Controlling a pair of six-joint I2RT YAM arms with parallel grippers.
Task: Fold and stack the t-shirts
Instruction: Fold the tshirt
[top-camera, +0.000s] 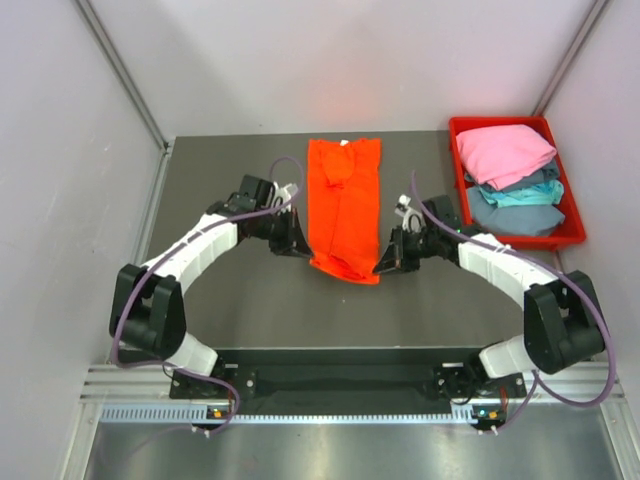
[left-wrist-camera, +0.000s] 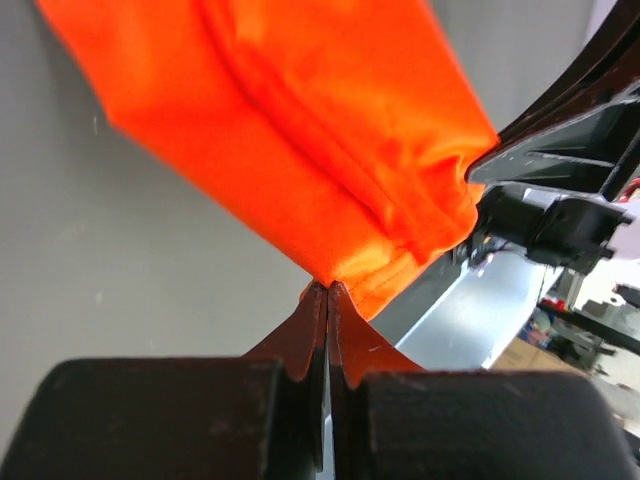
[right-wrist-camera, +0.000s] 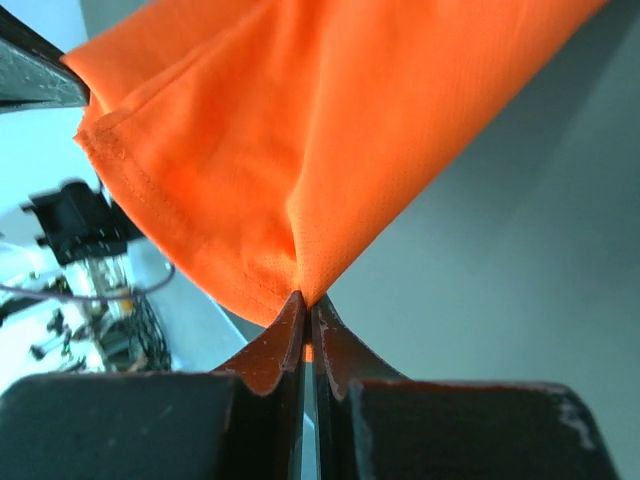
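A bright orange t-shirt (top-camera: 344, 205) lies in a long narrow strip down the middle of the dark table. My left gripper (top-camera: 305, 250) is shut on its near left corner, and the cloth (left-wrist-camera: 330, 150) rises from the pinched fingertips (left-wrist-camera: 328, 290). At the near right corner my right gripper (top-camera: 385, 262) is shut on the hem, with orange fabric (right-wrist-camera: 300, 150) fanning out from the closed tips (right-wrist-camera: 305, 298). Pink, teal and grey-blue t-shirts (top-camera: 512, 178) are piled in the red bin.
The red plastic bin (top-camera: 572, 232) stands at the table's back right corner. Grey walls close in the table on the left, right and back. A metal rail (top-camera: 340, 405) runs along the near edge by the arm bases.
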